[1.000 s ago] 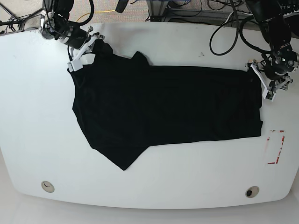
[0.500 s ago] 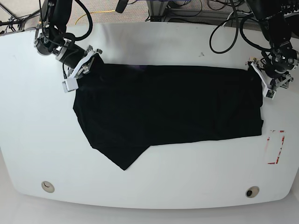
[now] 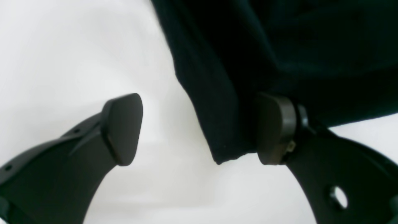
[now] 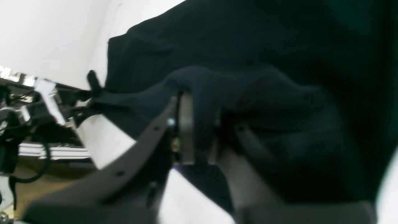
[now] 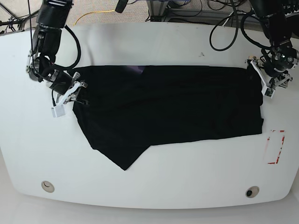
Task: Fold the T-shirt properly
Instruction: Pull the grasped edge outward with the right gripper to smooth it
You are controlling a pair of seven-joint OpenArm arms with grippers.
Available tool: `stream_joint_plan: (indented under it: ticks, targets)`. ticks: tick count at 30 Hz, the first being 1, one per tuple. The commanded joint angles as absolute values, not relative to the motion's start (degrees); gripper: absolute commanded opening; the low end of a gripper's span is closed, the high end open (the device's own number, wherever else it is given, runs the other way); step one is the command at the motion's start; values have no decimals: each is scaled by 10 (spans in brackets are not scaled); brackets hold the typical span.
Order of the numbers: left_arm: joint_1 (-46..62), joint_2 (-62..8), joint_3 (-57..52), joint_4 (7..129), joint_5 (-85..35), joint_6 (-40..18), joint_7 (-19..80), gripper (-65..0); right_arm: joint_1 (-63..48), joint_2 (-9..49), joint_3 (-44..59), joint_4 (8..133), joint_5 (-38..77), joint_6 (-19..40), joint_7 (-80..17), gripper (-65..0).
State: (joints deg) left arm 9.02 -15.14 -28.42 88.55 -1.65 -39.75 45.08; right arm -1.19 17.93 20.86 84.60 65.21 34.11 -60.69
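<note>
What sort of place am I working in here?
Probably a robotics lab or workshop: a white tabletop with a black T-shirt spread on it, two robot arms reaching over, and loose cables behind.

From the base view I look down from above over the whole white rounded-corner table (image 5: 210, 182), while my two wrist views look from close, along the dark gripper fingers (image 3: 124, 129), and all three share the black fabric T-shirt (image 5: 163, 105).
</note>
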Motion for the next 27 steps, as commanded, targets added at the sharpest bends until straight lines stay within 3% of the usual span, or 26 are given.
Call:
stream_joint_plan:
  ticks: [1,7,11,16,27]
  targets:
    - [93,-165,-285,889,4,-400,472,-140,9,209,211,839,670,342,-596,-485]
    - [92,-167,-286,890,3,-400,473,-140,6,262,215,813,670,342,-596,-249]
    - [88,-167,-286,891,-1,-400,473,-140,-36,286,215,833,670,342,-596,-162]
    - [88,-165,-286,923,-1,-400,474,-140,-95,291,217,876,645,340,-593,-143]
    - [87,-163,-287,929,-2,-400,474,-140,-133,194,235,975,332,328,-592,-141]
